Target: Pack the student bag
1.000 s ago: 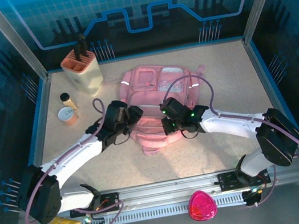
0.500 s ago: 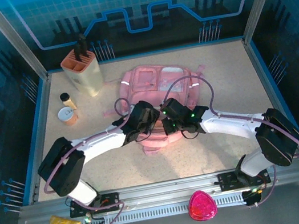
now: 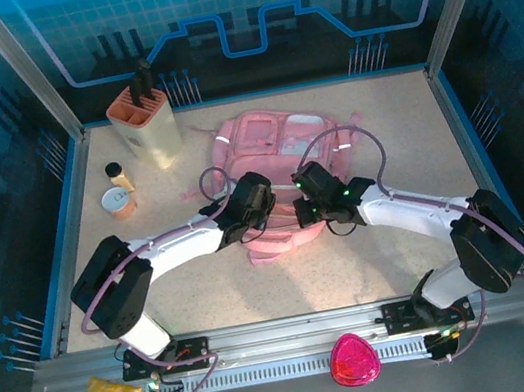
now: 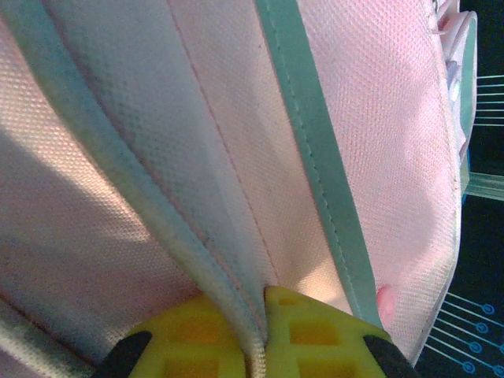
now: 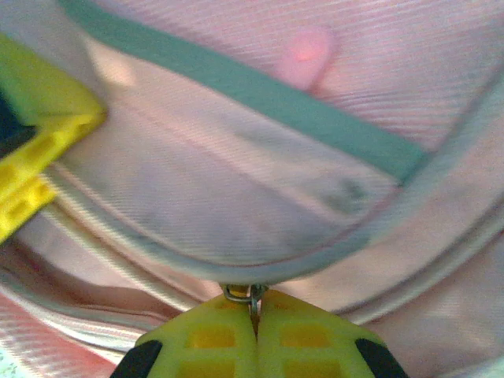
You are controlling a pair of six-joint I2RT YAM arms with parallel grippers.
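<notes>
The left gripper [image 4: 256, 331] has its yellow fingertips pressed together on a raised fold of pink fabric, so it has hold of the student bag [image 3: 272, 138]; the fold runs up and away from the tips, with a strip of teal piping [image 4: 315, 157] just to their right. The right gripper [image 5: 256, 323] is also fully closed; its tips pinch a small metal ring [image 5: 252, 293] that hangs from the curved seam straight above them, and a yellow finger [image 5: 39, 150] of the other arm shows up and to their left. From above, the two grippers sit close together, side by side, over the bag's near end; the rest of the bag stretches out flat beyond them.

A second ago the left gripper stood about half open over the left side of the bag's near end; half a second ago it had reached the bag, partly closed; now it is clamped. The right gripper has stayed shut on the bag throughout and sits slightly farther from the arm bases than before.
</notes>
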